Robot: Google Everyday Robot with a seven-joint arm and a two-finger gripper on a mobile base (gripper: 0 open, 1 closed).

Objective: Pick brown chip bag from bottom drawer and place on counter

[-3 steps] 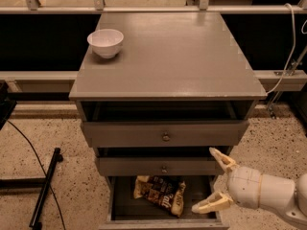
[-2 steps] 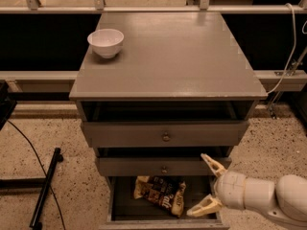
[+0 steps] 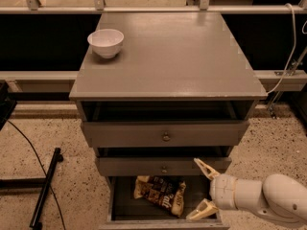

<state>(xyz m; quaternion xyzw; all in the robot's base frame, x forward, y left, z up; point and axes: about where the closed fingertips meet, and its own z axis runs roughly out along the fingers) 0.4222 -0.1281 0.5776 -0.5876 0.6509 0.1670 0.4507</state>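
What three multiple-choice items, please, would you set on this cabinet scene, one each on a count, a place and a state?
1. How many dishes stand on the counter? A none; B one; C three.
2. Where does the brown chip bag lie? A on the counter; B in the bottom drawer; C on the floor.
3. The claw, at the open bottom drawer's right side, is: A open; B shut on the bag; C shut and empty.

Answers:
1 B: only a white bowl stands there, near the back left corner.
2 B: the bag rests on the drawer's dark floor.
3 A: its fingers stand wide apart, right of the bag, holding nothing.
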